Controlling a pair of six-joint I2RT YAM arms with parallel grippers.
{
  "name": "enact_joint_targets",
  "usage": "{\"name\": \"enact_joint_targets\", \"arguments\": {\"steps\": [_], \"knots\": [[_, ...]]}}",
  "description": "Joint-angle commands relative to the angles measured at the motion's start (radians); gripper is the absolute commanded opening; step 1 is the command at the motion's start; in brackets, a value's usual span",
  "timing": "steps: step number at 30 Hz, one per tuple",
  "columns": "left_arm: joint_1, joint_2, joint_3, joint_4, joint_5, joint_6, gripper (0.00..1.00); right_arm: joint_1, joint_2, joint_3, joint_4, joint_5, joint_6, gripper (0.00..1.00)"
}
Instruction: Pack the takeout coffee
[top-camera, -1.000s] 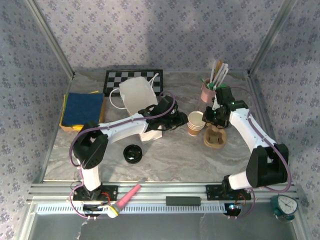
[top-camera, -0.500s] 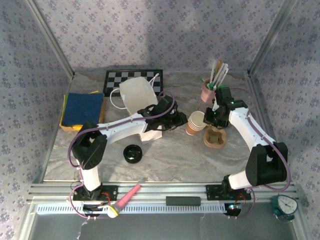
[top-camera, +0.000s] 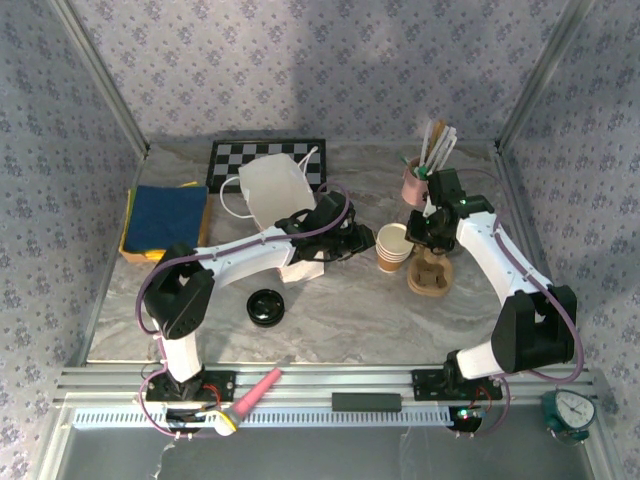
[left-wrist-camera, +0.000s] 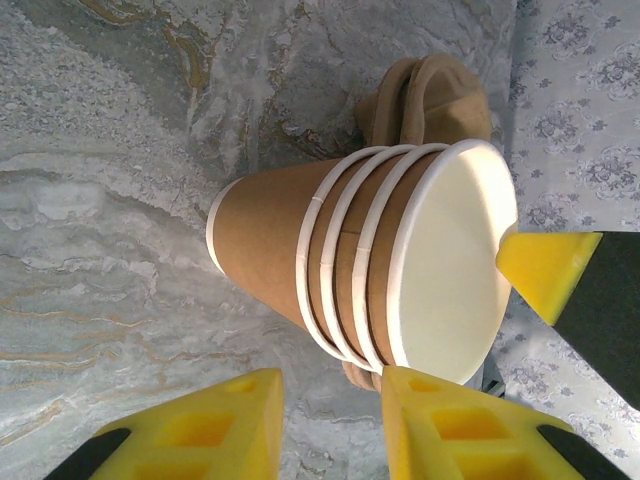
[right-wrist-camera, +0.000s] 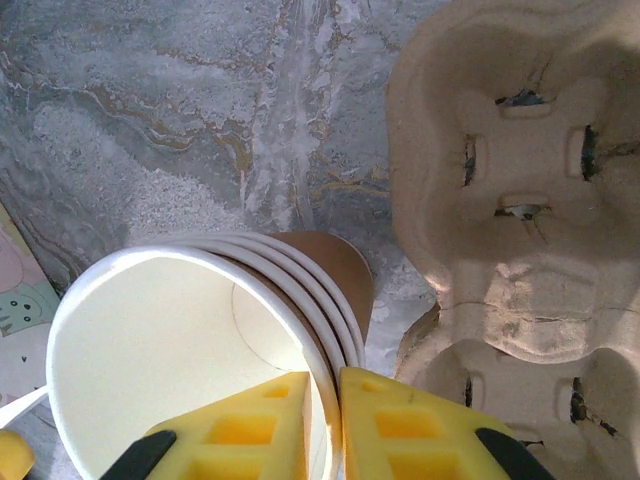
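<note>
1. Grey marbled desk between walls of flowered paper. A stack of nested brown paper cups stands near its middle, and every place below is given from that stack.
2. Nearer than the stack and to its left lies a flat black lid, well apart from it.
3. Left hand sits just left of the stack, its fingers a little apart with nothing between them and their tips close to the lower cups.
4. Top cup, the one to pack, sits uppermost in the stack, its white inside showing and no lid on it.
5. Right hand reaches in from the stack's right and is closed on that cup's rim, one finger inside and one outside. Whether a lower rim is caught too, I cannot tell.
6. I judge the cup to be thin paper: very light, easily crushed, and likely to drag its neighbours up. The rolled rim is the stiffest place to pinch, and the cups below want steadying.
7. Just right of the stack sits a pulp carrier with empty wells.
8. Beyond the stack stands a pink cup of stirrers.
</note>
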Motion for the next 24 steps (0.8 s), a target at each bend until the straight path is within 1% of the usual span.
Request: {"name": "enact_joint_targets", "arguments": {"steps": [1,12,17,19,21,24], "knots": [[0.000,-0.047,-0.009,0.000,-0.005,0.023,0.32,0.007,0.005,0.021,-0.034,0.021,-0.003,0.13],[-0.002,-0.048,-0.010,0.000,-0.005,0.025,0.32,0.002,0.020,0.010,-0.016,0.015,0.000,0.12],[-0.002,-0.047,-0.010,0.000,-0.002,0.027,0.32,-0.001,0.029,0.005,-0.008,0.004,-0.001,0.10],[-0.002,-0.047,-0.009,0.000,-0.001,0.027,0.32,-0.002,0.032,0.004,-0.007,0.000,0.000,0.07],[-0.003,-0.047,-0.006,0.001,0.001,0.032,0.32,-0.007,0.031,0.003,-0.006,-0.017,0.000,0.00],[0.000,-0.051,0.000,-0.003,-0.001,0.040,0.32,-0.030,0.019,-0.002,-0.002,-0.074,0.001,0.00]]}}
